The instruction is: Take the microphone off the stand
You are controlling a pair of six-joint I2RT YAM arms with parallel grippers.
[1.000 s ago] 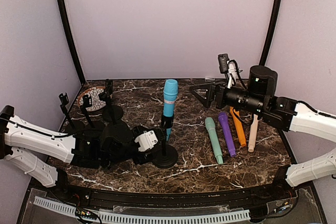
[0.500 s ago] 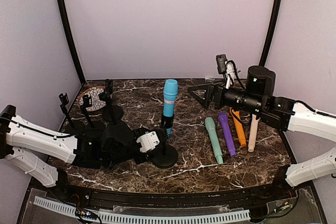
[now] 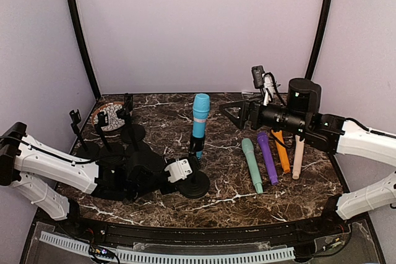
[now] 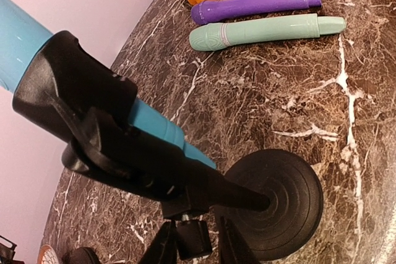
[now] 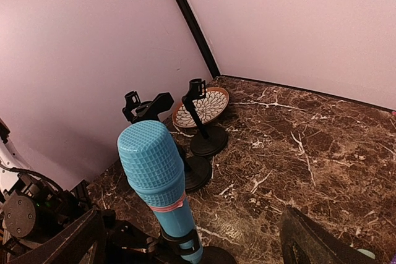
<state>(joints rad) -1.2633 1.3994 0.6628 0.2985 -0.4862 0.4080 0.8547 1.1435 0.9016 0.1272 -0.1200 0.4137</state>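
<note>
A blue microphone [image 3: 200, 115] with a pink band stands upright in the clip of a black stand [image 3: 195, 183] at the table's middle. In the left wrist view the microphone [image 4: 151, 127] runs through the stand's clip [image 4: 93, 112] above the round base [image 4: 281, 205]. My left gripper [image 3: 184, 169] lies low beside the post, its fingers [image 4: 162, 248] open around the stand's black joint block [image 4: 193, 238]. My right gripper [image 3: 237, 114] hovers open just right of the microphone head. In its own view the head [image 5: 151, 162] sits between the wide-spread fingers [image 5: 68, 239], untouched.
Several loose microphones lie in a row on the right: green [image 3: 252, 165], purple [image 3: 267, 157], orange [image 3: 280, 149] and beige [image 3: 298, 156]. Empty black stands [image 3: 132, 129] and a patterned plate [image 3: 111, 115] fill the back left corner.
The left gripper's jaws are still open around the stand's joint and have slid slightly right. The right gripper has drifted a little left, toward the microphone head, still open.
</note>
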